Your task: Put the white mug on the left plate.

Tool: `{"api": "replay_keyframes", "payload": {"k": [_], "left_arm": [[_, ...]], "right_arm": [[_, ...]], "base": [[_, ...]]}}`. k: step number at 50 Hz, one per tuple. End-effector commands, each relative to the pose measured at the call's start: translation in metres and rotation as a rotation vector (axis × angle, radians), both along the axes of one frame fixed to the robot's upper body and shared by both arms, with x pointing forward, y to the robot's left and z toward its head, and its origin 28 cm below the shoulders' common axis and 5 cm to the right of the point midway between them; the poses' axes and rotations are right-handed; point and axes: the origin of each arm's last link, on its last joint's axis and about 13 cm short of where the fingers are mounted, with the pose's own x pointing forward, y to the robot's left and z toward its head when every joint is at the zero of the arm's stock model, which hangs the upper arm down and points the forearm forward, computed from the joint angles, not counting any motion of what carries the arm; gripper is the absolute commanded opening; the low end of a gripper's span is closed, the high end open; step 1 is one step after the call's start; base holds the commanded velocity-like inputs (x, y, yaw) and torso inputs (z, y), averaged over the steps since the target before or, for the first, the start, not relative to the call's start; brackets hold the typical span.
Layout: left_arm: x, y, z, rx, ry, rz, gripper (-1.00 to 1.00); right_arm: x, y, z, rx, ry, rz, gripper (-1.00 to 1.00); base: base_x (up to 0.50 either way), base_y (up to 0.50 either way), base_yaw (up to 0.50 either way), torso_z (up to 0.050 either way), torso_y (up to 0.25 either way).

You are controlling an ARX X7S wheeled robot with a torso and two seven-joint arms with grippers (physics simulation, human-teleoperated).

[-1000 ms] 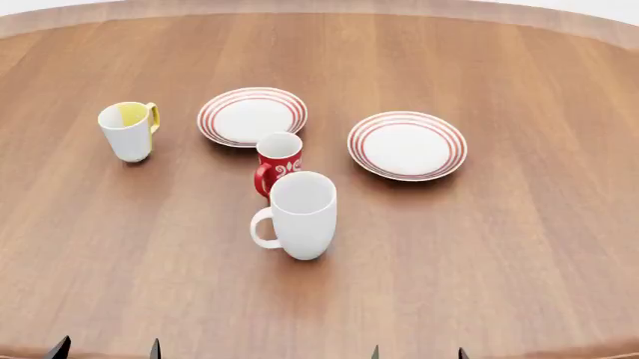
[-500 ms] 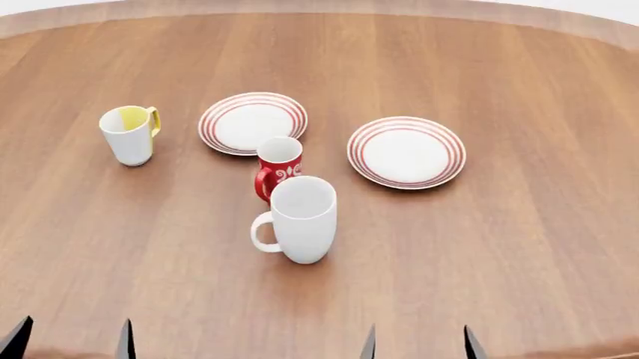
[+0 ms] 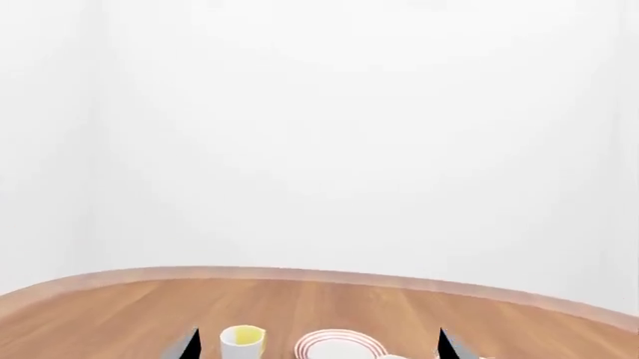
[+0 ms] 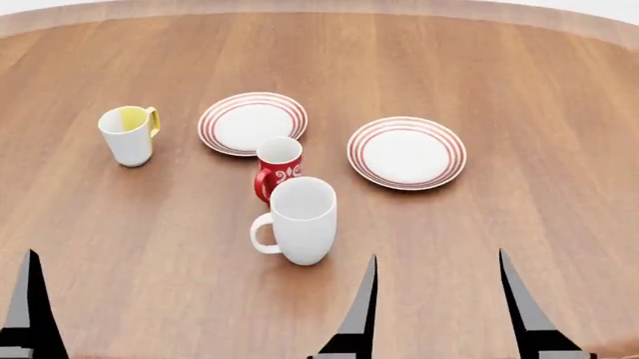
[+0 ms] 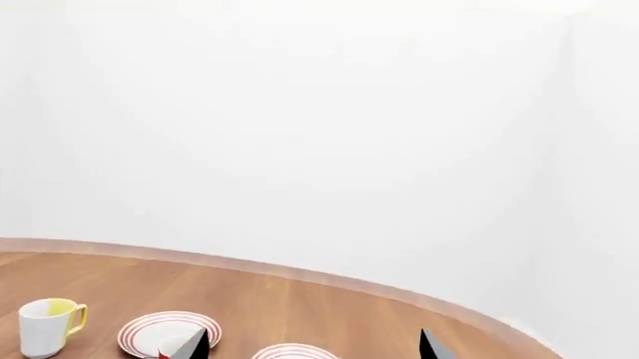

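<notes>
The tall all-white mug (image 4: 299,218) stands upright near the table's middle, its handle toward the left. The left plate (image 4: 253,122), white with red rings, lies behind it, also in the left wrist view (image 3: 340,346) and the right wrist view (image 5: 164,333). My right gripper (image 4: 439,299) is open and empty at the front edge, to the right of and nearer than the white mug. My left gripper shows only one fingertip (image 4: 35,299) at the front left corner in the head view; in its wrist view its fingertips (image 3: 185,344) stand wide apart, empty.
A small red patterned mug (image 4: 278,166) stands just behind the white mug, between it and the left plate. A white mug with yellow inside (image 4: 128,133) stands far left. A second ringed plate (image 4: 406,151) lies to the right. The wooden table (image 4: 519,112) curves round behind.
Both grippers' fingers have risen further into the head view from the front edge. The mugs and plates have not moved.
</notes>
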Motion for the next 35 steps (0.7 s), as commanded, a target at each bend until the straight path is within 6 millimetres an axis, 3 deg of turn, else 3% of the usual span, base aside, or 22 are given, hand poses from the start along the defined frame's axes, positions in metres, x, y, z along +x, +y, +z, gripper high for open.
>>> {"api": "replay_keyframes", "payload": {"k": [1,35], "left_arm": [[-0.0095,-0.0008,0.0149,-0.003,-0.042,-0.008,1.00],[-0.0121,-0.0031,0.0133,-0.001,-0.039,-0.036,1.00]], "right_arm": [[-0.0083,-0.0001,0.0128,-0.009,-0.028,-0.013,1.00],[-0.0102,-0.0003,0.0149,0.000,-0.018,-0.005,1.00]], "base": [[0.50,0.00,0.00,0.000,0.000],[0.50,0.00,0.00,0.000,0.000]]}}
